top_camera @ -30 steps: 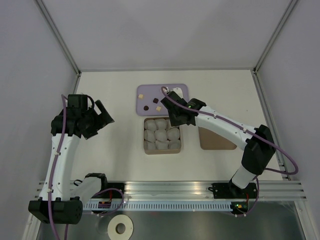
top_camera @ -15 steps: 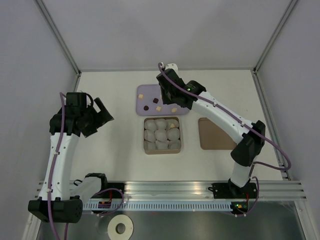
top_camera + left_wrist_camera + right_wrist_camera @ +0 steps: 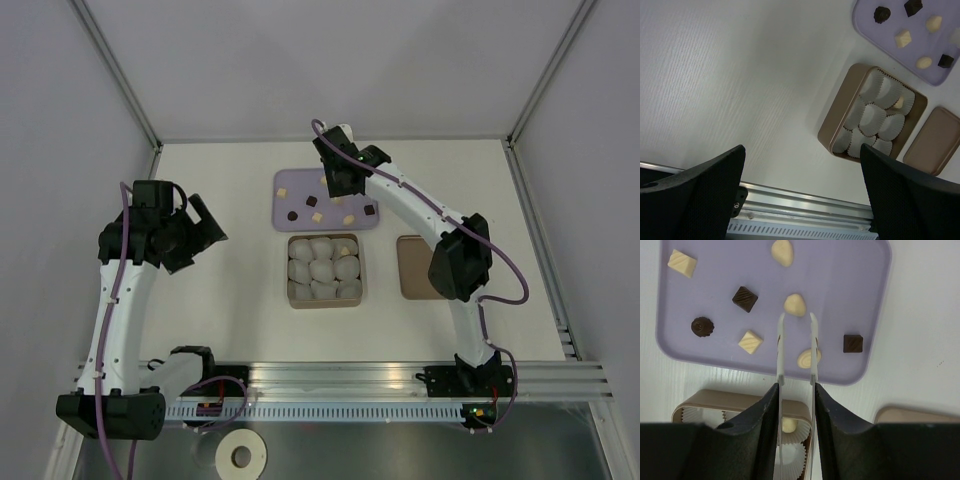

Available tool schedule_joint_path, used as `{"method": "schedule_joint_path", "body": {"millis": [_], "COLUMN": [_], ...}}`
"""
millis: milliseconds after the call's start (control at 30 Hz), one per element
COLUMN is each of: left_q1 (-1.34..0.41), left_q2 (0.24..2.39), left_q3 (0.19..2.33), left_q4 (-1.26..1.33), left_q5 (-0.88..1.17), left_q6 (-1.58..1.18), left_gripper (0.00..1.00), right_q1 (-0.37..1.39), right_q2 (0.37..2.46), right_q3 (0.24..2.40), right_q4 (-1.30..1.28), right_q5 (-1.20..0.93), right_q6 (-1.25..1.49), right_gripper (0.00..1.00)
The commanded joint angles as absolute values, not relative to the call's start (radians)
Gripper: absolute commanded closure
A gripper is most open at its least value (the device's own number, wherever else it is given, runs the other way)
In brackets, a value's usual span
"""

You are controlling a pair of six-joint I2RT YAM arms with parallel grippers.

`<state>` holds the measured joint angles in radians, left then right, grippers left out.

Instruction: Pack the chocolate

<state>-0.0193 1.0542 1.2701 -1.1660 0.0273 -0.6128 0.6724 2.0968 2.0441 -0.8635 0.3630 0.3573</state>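
Note:
Several chocolate pieces, cream and dark, lie on a purple tray (image 3: 840,290). My right gripper (image 3: 796,316) hovers over the tray with its thin blades a little apart and nothing between them. A cream piece (image 3: 795,305) lies just beyond the tips, and another (image 3: 807,358) is partly behind the right blade. A tan box (image 3: 715,400) of white paper cups sits near the tray, with one cream piece (image 3: 788,425) in its back right cup. In the top view my right gripper (image 3: 336,195) is over the tray (image 3: 300,181). My left gripper (image 3: 205,225) is open and empty, left of the box (image 3: 293,270).
A flat brown lid (image 3: 415,280) lies right of the box, partly under my right arm. In the left wrist view my left gripper (image 3: 802,150) is high above bare table, with the box (image 3: 837,125), tray (image 3: 870,35) and lid (image 3: 935,140) to the right. A metal rail (image 3: 330,378) runs along the near edge.
My right gripper has moved from above the box's back right corner to over the tray. A cream piece now lies in the back right cup. The left arm has barely moved.

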Motion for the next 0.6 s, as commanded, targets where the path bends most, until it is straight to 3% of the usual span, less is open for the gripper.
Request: {"method": "schedule_joint_path", "body": {"millis": [0, 567], "left_q1": [-0.021, -0.021], "left_q2": [1.052, 1.052], "left_q3": [1.287, 1.253], "left_q4": [-1.177, -1.16], "left_q5": [0.017, 0.008], "left_q6": [-0.601, -0.592], "left_gripper": [0.0, 0.0], "right_q1": [0.667, 0.611], "right_q2": [2.12, 2.213], "right_q3": [2.088, 2.097], "right_q4": [-0.818, -0.776], "right_q5": [0.328, 0.279], "right_q6": [0.301, 0.209], "right_gripper": [0.62, 0.61]}}
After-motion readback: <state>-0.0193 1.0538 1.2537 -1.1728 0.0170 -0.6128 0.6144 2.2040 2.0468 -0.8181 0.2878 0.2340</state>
